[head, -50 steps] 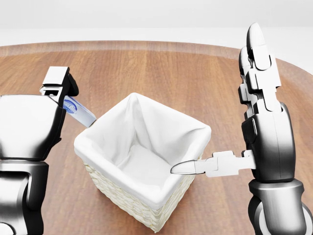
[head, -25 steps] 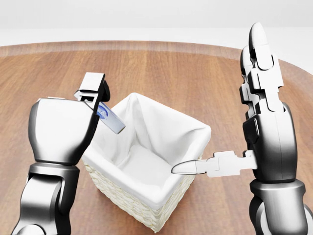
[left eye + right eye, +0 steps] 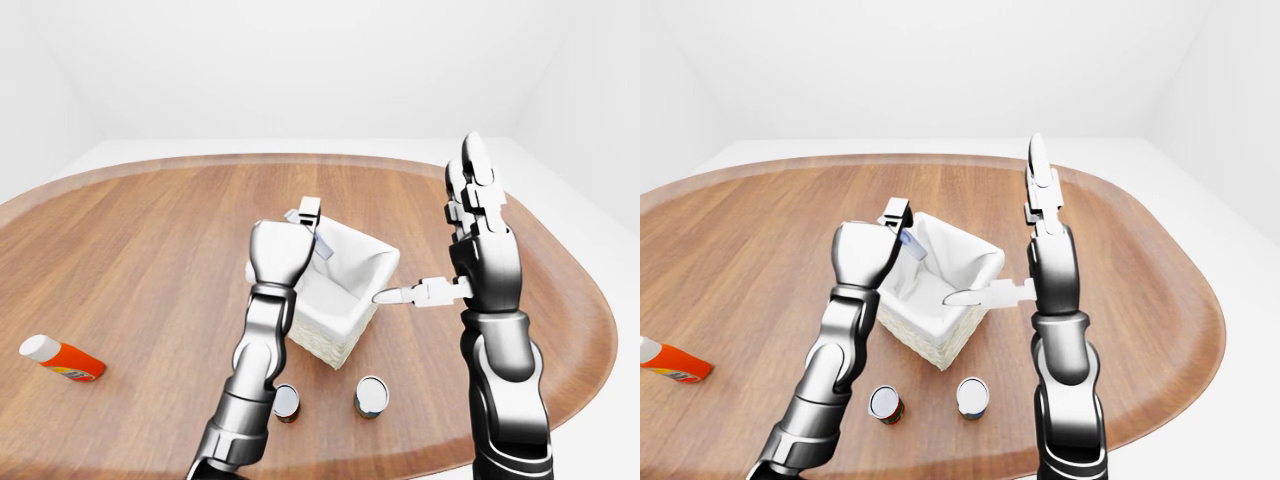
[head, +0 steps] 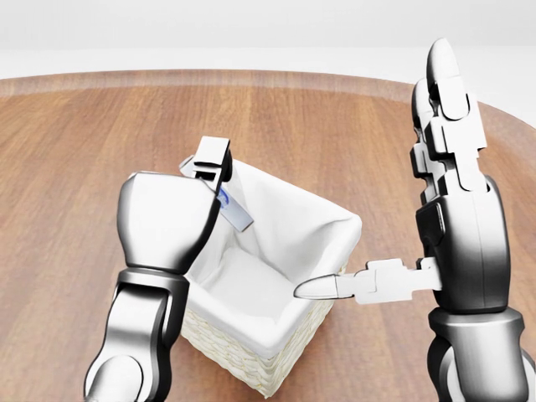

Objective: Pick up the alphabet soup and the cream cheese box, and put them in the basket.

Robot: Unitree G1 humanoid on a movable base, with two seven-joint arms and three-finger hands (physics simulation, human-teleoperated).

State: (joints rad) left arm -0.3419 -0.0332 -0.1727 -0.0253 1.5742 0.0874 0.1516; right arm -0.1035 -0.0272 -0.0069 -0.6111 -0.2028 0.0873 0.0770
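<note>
Above the basket (image 4: 276,251), at its 10 o'clock rim, left hand (image 4: 167,219) pinches what is probably the cream cheese box (image 4: 235,211), long axis tilted toward 4 o'clock, over the liner. Right hand (image 4: 452,193) spread wide, holding nothing. Two cans (image 3: 973,396) on worktop (image 3: 150,250) at 6 o'clock; soup likely among them.

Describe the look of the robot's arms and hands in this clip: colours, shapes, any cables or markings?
Both arms are glossy dark metallic grey, built from rounded, barrel-like segments with bulbous joints. The left hand and right hand have blocky light-grey and white finger links; the right's fingers end in smooth pointed tips. No cables, logos or markings are visible.
</note>
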